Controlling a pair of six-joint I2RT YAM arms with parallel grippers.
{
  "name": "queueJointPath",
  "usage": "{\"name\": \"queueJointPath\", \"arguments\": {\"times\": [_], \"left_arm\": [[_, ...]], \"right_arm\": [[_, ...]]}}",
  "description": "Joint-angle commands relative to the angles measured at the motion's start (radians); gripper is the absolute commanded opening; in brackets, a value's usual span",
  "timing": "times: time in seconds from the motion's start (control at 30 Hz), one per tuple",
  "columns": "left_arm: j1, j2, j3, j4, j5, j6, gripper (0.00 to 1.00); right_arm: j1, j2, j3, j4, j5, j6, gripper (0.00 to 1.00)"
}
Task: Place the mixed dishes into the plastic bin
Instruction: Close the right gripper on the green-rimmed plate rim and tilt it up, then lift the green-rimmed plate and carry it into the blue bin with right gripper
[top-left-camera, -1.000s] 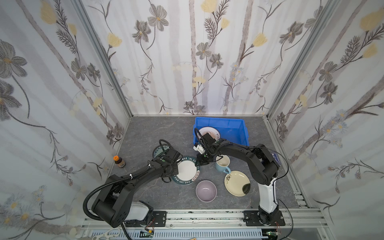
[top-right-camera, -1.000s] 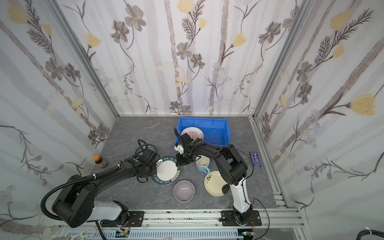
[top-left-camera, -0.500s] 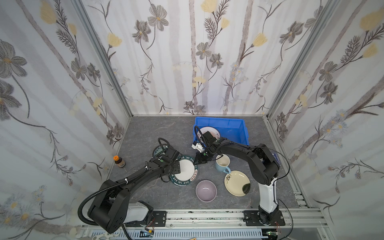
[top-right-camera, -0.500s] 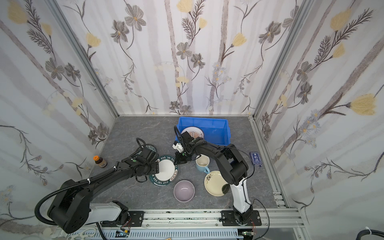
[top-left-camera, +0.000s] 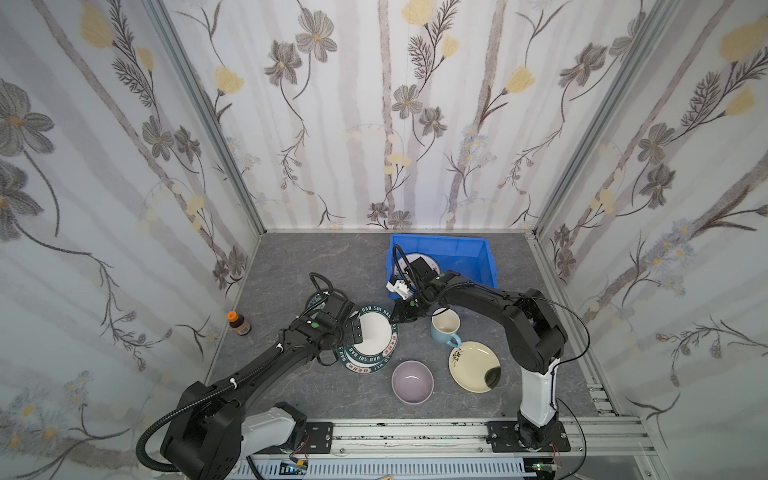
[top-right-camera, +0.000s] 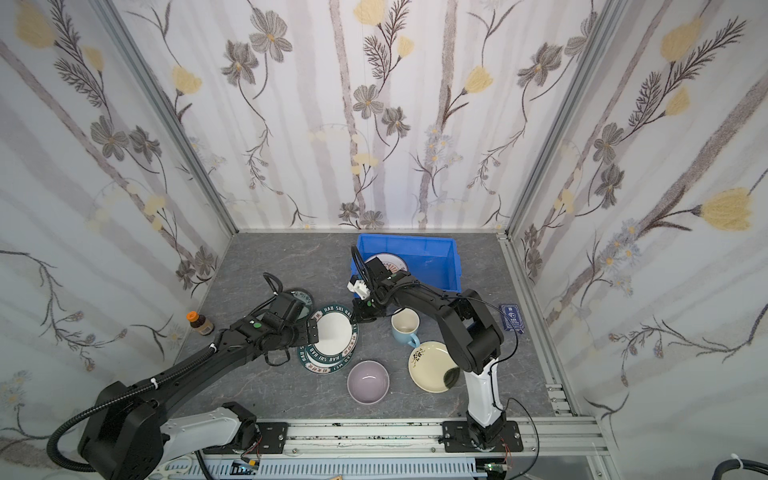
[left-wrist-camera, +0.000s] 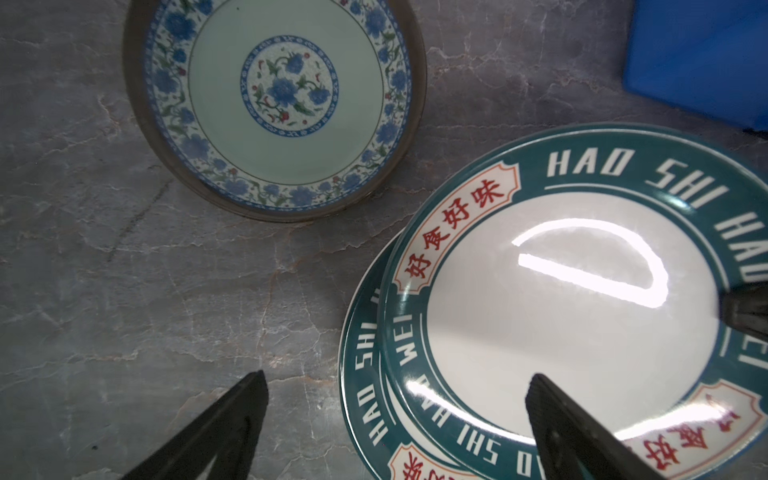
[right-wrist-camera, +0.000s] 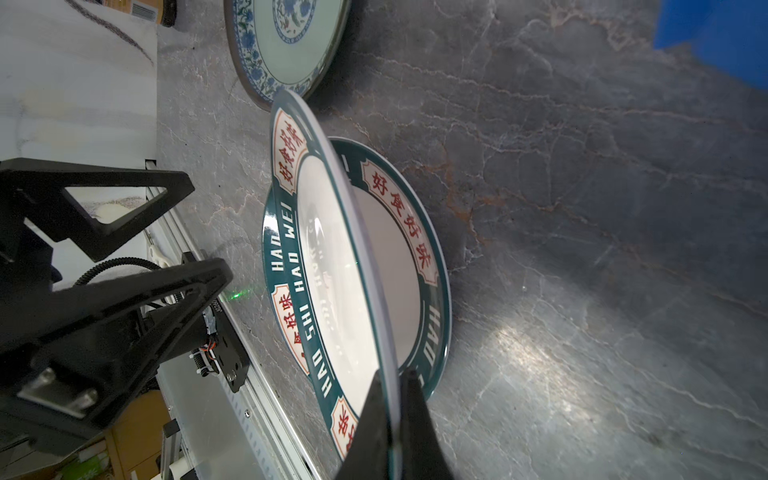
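Two teal-rimmed plates lie stacked mid-table. The upper plate (top-left-camera: 374, 330) (right-wrist-camera: 332, 270) is tilted up off the lower plate (top-left-camera: 365, 365) (right-wrist-camera: 399, 249). My right gripper (top-left-camera: 398, 318) (right-wrist-camera: 392, 374) is shut on the upper plate's rim. My left gripper (top-left-camera: 356, 332) (left-wrist-camera: 397, 376) stands open, one finger over that plate's opposite edge and the other over bare table. A blue-flowered dark-rimmed plate (left-wrist-camera: 286, 104) lies just behind it. The blue plastic bin (top-left-camera: 484, 266) holds one plate (top-right-camera: 390, 262). The light-blue mug (top-left-camera: 444, 328), cream plate (top-left-camera: 471, 365) and lilac bowl (top-left-camera: 412, 381) sit at the front right.
A small brown bottle with an orange cap (top-left-camera: 238, 323) stands near the left wall. A dark blue card (top-right-camera: 510, 316) lies by the right wall. Flowered walls close in three sides, and a metal rail (top-left-camera: 415, 432) runs along the front.
My left gripper has opened and let go of the upper teal plate's edge. My right gripper has closed on the opposite rim, and that plate now sits tilted.
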Motion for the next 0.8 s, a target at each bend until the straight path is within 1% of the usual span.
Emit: {"name": "queueJointPath", "arguments": {"times": [0.0, 0.33, 0.5, 0.77], "left_arm": [[0.0, -0.033, 0.026, -0.049, -0.041, 0.0, 1.0], [0.001, -0.122, 0.095, -0.135, -0.08, 0.003, 1.0], [0.0, -0.119, 0.139, -0.14, -0.086, 0.037, 1.0], [0.0, -0.049, 0.284, -0.144, -0.093, 0.091, 1.0]], "right_arm": [[-0.003, -0.021, 0.017, 0.026, -0.043, -0.018, 0.07], [-0.03, -0.073, 0.059, 0.025, -0.094, -0.013, 0.06], [-0.089, -0.098, 0.112, 0.012, -0.095, -0.006, 0.06], [-0.214, -0.102, 0.261, -0.035, -0.076, -0.012, 0.07]]}}
